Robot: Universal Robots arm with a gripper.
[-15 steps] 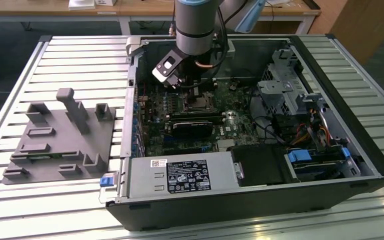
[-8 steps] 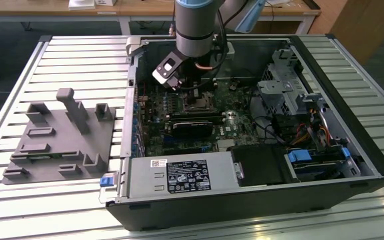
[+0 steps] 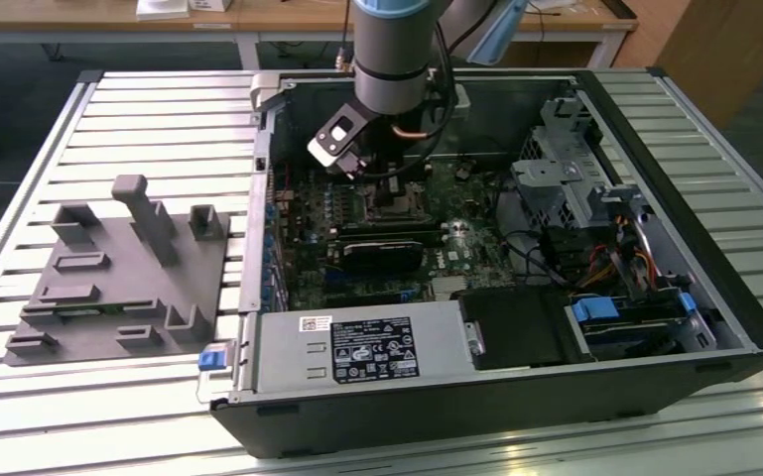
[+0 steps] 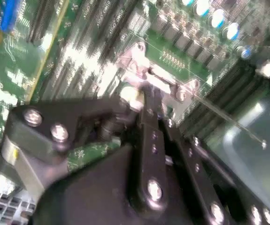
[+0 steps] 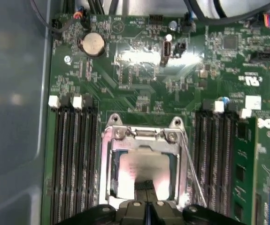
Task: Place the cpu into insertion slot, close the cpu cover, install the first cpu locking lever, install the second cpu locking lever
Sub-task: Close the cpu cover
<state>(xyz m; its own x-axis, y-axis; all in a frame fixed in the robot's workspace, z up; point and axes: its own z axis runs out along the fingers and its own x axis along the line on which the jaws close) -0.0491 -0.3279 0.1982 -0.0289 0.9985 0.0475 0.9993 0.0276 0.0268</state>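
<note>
In the first wrist view the cpu (image 5: 144, 166) lies with its dull silvery top up in the insertion slot (image 3: 388, 206), on the motherboard inside the open computer case. The cpu cover (image 5: 107, 159), a silvery frame, lies down around it. My gripper (image 5: 146, 187) (image 4: 149, 105) is shut with nothing between its fingers. Its tips sit right over the chip at one edge of the cover; I cannot tell if they touch. One thin wire locking lever (image 5: 191, 164) (image 4: 228, 119) slants out along the side of the socket, standing off it.
Long black memory slots (image 5: 73, 159) (image 5: 214, 154) flank the socket, and a coin battery (image 5: 93, 44) sits further along the board. The case holds a black card (image 3: 381, 248), a power supply (image 3: 354, 347) and a drive cage (image 3: 567, 169). A grey fixture (image 3: 116, 278) stands on the slatted table at the exterior view's left.
</note>
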